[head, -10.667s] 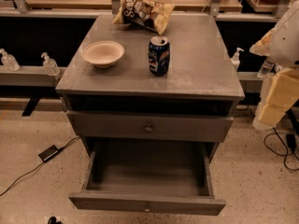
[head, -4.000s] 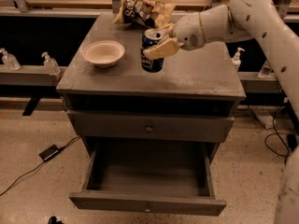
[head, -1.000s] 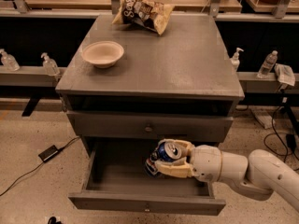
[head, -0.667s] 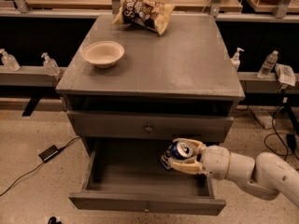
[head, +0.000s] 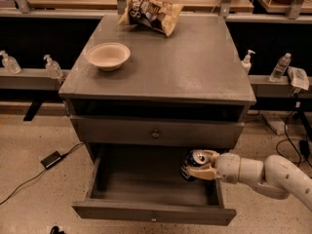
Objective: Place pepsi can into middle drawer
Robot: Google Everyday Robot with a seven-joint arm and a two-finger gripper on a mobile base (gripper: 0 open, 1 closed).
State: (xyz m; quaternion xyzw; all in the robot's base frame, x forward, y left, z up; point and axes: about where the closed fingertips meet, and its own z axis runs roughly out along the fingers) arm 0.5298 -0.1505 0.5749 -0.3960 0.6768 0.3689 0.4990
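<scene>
Pepsi can (head: 191, 163), one only, sits tilted in the gripper (head: 201, 165), whose two fingers are clamped on its side from the right, silver top showing. Both hang over the right end of the one open middle drawer (head: 122, 210), just inside its right wall and under the shut drawer (head: 155, 132). Drawer floor stretches away left of the gripper. Above and far left are one bowl (head: 107, 55) and one chip bag (head: 151, 12).
</scene>
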